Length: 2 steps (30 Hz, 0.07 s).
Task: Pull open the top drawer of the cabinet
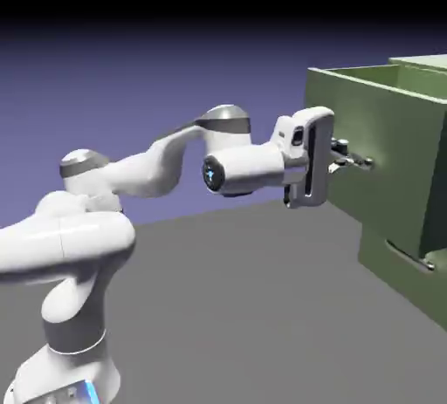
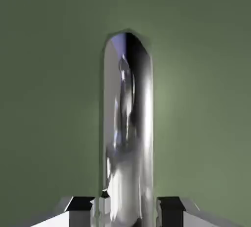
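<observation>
From the hand view my gripper has its two grey fingertips either side of the silver handle, a sliver of gap on each side, so I read it as slackened around the bar rather than clamped; I can't tell whether either pad touches. Behind the bar is flat olive drawer front, nothing else.

Exterior view: arm comes from the lower left, elbow folded, forearm about level, hand pointing right with the gripper at the handle. Grey worktop under the forearm is bare, plenty of room on the near side. The top drawer sticks out well past the cabinet face, its open top rim showing. The lower drawer sits flush, its handle well below the hand.
</observation>
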Available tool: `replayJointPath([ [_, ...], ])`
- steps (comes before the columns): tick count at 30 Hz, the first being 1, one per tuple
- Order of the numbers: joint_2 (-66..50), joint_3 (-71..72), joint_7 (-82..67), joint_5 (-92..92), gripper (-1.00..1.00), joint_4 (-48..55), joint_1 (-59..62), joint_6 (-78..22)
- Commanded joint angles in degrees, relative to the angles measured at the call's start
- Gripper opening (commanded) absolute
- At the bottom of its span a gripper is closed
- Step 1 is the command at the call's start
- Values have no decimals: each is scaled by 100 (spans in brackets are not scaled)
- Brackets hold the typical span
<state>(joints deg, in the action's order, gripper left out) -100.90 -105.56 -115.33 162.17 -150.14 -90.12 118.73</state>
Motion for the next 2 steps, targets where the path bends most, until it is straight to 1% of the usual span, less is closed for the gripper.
replayJointPath([
  [1,0,0,0,0,100,0,0,0],
  [2,-2,-35,-28,-69,100,-207,-179,-32],
])
